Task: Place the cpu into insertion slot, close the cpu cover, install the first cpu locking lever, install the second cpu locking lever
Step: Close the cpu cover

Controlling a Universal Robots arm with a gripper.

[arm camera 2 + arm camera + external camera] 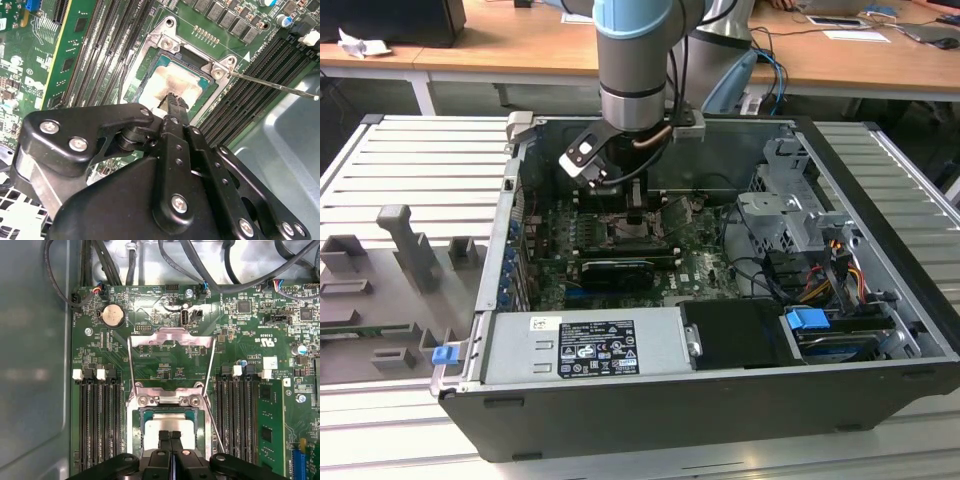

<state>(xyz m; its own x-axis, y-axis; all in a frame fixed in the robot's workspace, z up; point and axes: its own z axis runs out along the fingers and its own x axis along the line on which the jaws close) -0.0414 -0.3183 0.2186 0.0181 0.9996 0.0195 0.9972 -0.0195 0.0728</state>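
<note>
Cpu (pixel 167 421) seated in insertion slot (pixel 134 427), directly beneath claw (pixel 170 436).

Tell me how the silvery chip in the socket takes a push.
The pale silvery-grey square cpu looks thin and flat: probably light, stiff. It sits inside the silver-rimmed insertion slot, so sideways pushes likely won't shift it. Its smooth metal top may be slippery.

Workbench: grey metal table (pixel 410 160) with long parallel ribs, in the foreground.
Desks: light wooden tops (pixel 520 45) on white legs (pixel 423 95), along the far side behind the workbench.
Desk clutter: crumpled white paper (pixel 360 45), black cables (pixel 790 45), a flat white sheet (pixel 857 36).
Light: even and soft, with a pale sheen on the ribs.
</note>
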